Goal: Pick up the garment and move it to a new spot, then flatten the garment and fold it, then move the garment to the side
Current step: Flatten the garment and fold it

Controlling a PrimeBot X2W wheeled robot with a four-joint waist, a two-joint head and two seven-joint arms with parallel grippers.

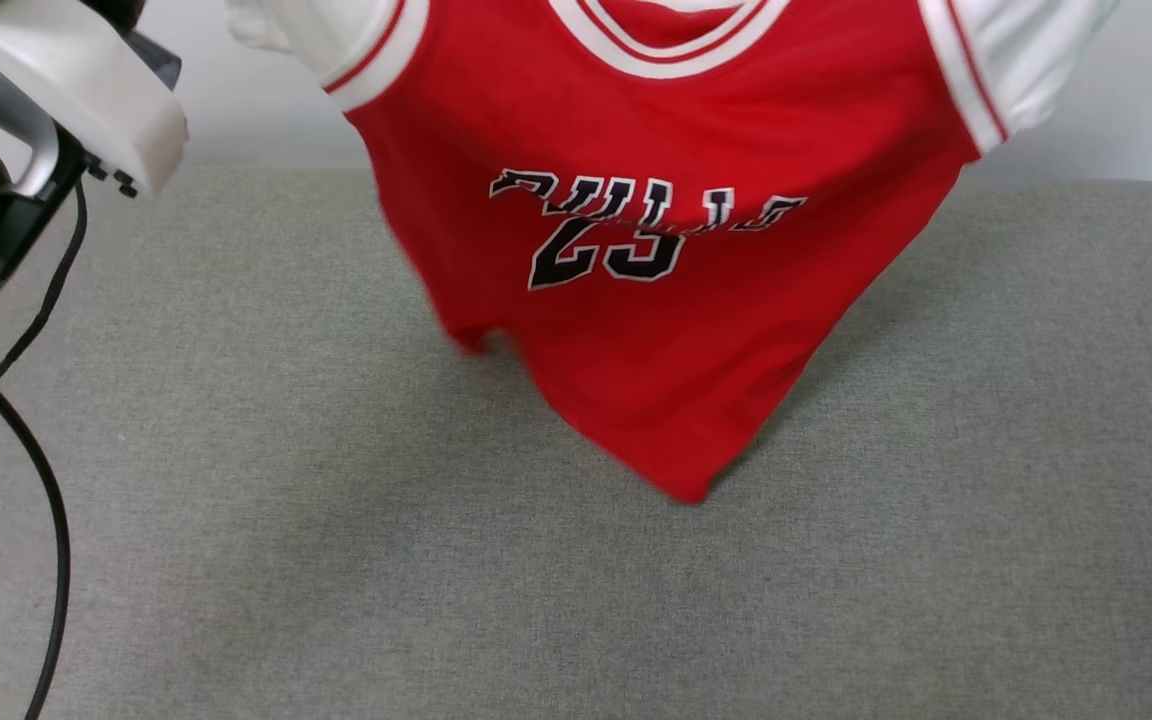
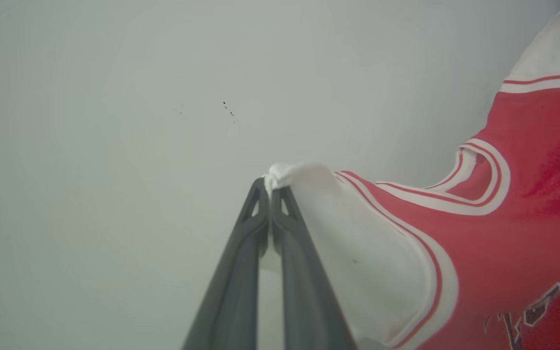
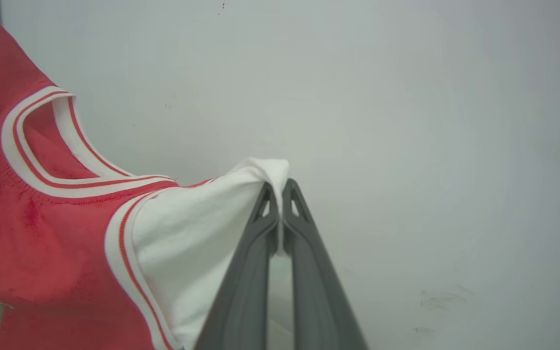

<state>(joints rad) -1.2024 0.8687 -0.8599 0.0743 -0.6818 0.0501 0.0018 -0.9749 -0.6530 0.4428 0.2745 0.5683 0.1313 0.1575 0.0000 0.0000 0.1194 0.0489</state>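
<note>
With each white sleeve tip pinched by one gripper, the garment (image 1: 676, 330) hangs spread in the air over the far middle of the grey padded surface (image 1: 236, 520), chest print facing the head camera. The left gripper (image 2: 270, 187) has its fingers pressed narrow together on a bunched bit of the left sleeve (image 2: 348, 253). The right gripper (image 3: 279, 185) does the same on the right sleeve (image 3: 197, 233), cloth poking out above the tips. Judgement: holding by both sleeve ends, arms apart, keeps the shoulders stretched so the body drops open and can be laid flat without bunching. The collar (image 1: 671, 55) sits high at the far edge of the head view, between the two holds. The red body narrows to a low corner of the hem (image 1: 686, 480) nearer the robot, slightly right of centre; it is blurred, so can't tell if it touches the surface or hangs just above. A crease crosses the lettering (image 1: 636, 215), so the front isn't taut. The left arm housing (image 1: 56, 110) with a black cable (image 1: 46, 500) is at the far left. A plain pale wall (image 2: 114, 146) is behind. Step looks like the carry to the new spot; flattening and folding not yet done. Risk: grips are on small pinches of cloth, so a tug could slip one sleeve.
</note>
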